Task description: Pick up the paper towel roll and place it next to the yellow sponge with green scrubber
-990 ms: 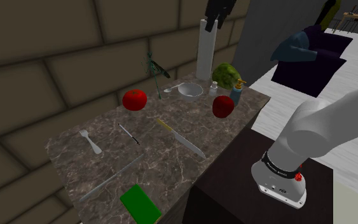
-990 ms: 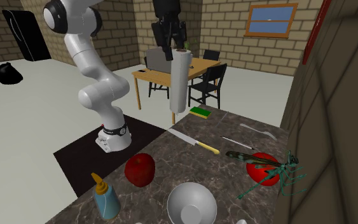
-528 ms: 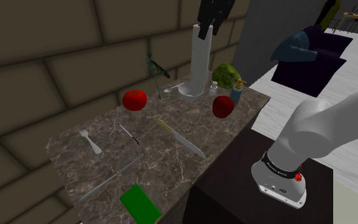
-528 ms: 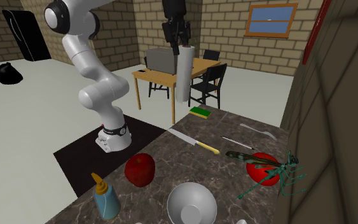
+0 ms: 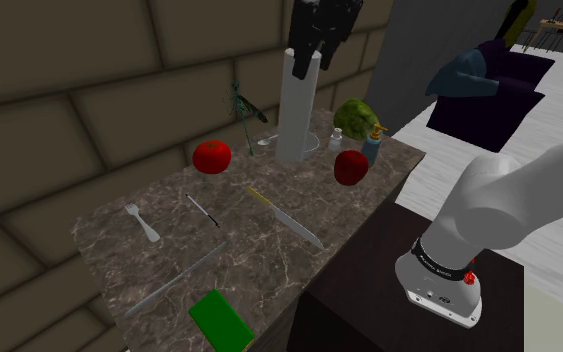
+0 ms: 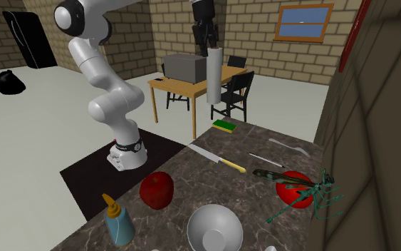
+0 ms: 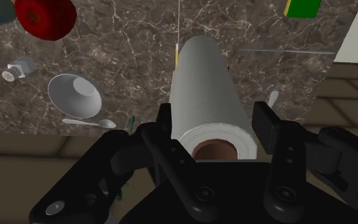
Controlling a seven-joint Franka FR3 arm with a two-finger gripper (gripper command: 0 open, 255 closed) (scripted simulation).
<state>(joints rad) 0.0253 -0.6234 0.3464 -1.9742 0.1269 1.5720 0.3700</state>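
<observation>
Aloft, one paper towel roll [image 5: 295,110] in gripper [image 7: 214,124], one sponge [image 5: 219,322], two red fruits [image 5: 211,157] [image 5: 350,167]

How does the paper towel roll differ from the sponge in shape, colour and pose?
The paper towel roll is a tall white cylinder; the sponge is a flat green-topped block. The roll hangs upright, clasped in the tool; the sponge lies on the counter.

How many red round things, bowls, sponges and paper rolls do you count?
Red round things: 2
Bowl: 1
Sponge: 1
Paper towel roll: 1
Total: 5
</observation>
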